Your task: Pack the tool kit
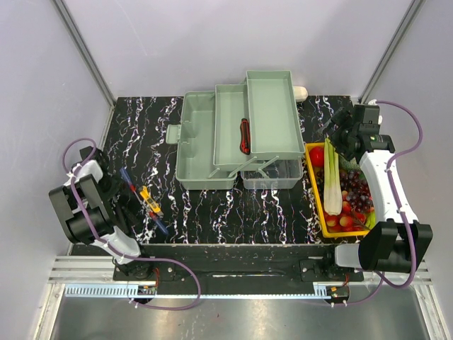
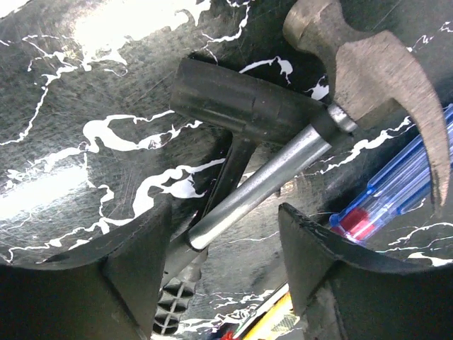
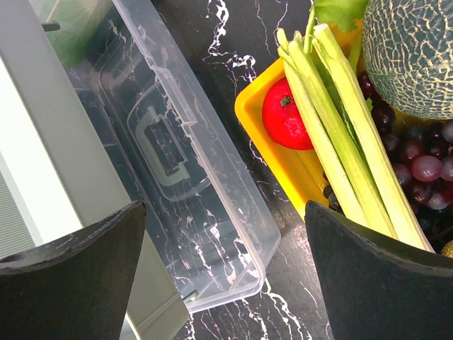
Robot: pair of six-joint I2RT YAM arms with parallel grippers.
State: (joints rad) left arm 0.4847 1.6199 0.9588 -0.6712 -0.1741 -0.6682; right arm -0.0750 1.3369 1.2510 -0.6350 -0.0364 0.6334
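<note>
1. Step judged to be in hand: a hammer [image 2: 283, 173] is being lined up for pick-up by the left gripper [image 2: 225, 234], well to the left of the tool kit [image 1: 195, 145].
2. The left claw is seen spread wide. The hammer's steel shaft runs between the fingers, and no grip on it can be made out.
3. A black mallet [image 2: 248, 106] is crossed by the shaft, and a blue screwdriver [image 2: 403, 184] lies just beside the hammer head, so these loose tools are crowded together.
4. The tool kit is found open at the middle of the table [image 1: 141, 134], its pale green trays [image 1: 272, 113] folded out. One red-and-black tool [image 1: 245, 136] is lying in a tray.
5. The right gripper [image 3: 223, 234] is held wide and empty to the right of the tool kit, above the back end of the yellow tray [image 3: 283, 166].
6. Next move, as judged: the left claw is to be closed on the shaft alone, the mallet handle being kept out. The hammer is then to be lifted and carried right to the tool kit.
</note>
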